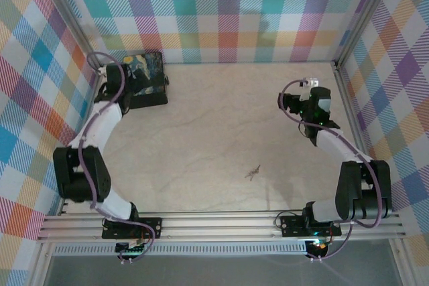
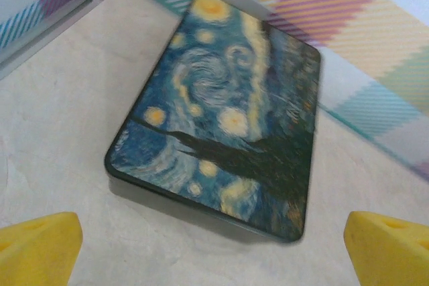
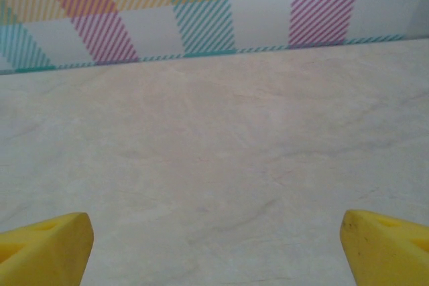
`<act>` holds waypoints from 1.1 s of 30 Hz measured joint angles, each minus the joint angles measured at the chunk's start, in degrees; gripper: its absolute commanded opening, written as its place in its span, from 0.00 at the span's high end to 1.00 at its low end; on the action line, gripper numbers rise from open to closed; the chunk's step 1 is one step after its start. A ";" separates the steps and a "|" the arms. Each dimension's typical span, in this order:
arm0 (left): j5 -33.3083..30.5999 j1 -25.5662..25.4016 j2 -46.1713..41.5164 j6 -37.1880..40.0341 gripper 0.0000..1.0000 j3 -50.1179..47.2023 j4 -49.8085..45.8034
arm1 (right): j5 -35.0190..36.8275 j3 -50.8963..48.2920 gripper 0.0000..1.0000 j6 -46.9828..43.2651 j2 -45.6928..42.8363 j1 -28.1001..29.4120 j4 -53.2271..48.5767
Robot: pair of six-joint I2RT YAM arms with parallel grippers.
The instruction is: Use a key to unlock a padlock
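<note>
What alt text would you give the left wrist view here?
A flat black box with a swirling blue-and-yellow painted lid lies on the pale table beside the plaid wall. The left gripper has its yellow fingers wide apart at the bottom corners, holding nothing.

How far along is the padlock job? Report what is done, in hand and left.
Done: nothing yet; the key lies loose on the table, apart from both pincers. In hand: nothing; the left pincer hangs open over the closed painted box, and the right pincer is open above the table. Left: pick up the key, get hold of the padlock and unlock it.
</note>
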 measured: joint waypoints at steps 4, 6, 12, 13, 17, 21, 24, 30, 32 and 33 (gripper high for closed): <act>0.42 1.68 9.09 -7.58 0.00 7.78 -7.91 | -3.91 2.01 0.07 1.66 -0.04 0.02 -5.07; 1.20 2.08 13.99 -10.08 0.01 11.54 -11.74 | -5.66 2.32 0.07 2.32 -0.17 0.07 -7.58; 3.28 2.10 23.19 -12.59 0.02 18.56 -16.31 | -8.83 2.62 0.08 3.98 -3.28 0.98 -13.88; 3.41 2.10 23.41 -12.61 0.02 18.53 -16.83 | -9.49 2.62 0.08 4.50 -3.91 1.16 -14.14; 3.87 2.10 22.80 -12.63 0.06 16.20 -15.74 | -11.13 2.64 0.10 6.19 -5.57 3.06 -14.73; 5.16 2.08 20.85 -12.68 0.08 11.89 -11.52 | -12.41 3.69 0.11 7.52 -6.10 4.83 -17.77; 6.29 1.86 16.68 -12.96 0.08 5.22 -7.93 | -13.03 4.44 0.11 7.93 -7.67 5.11 -20.00; 7.17 1.53 4.50 -12.59 0.08 -8.87 -7.52 | -12.72 4.46 0.11 9.66 -13.25 5.22 -21.64; 7.19 1.53 0.17 -11.93 0.07 -13.25 -9.57 | -12.41 4.44 0.11 10.16 -14.05 5.31 -21.97; 7.10 1.53 -2.25 -11.45 0.06 -15.45 -11.43 | -12.33 4.44 0.11 10.34 -14.27 5.35 -22.14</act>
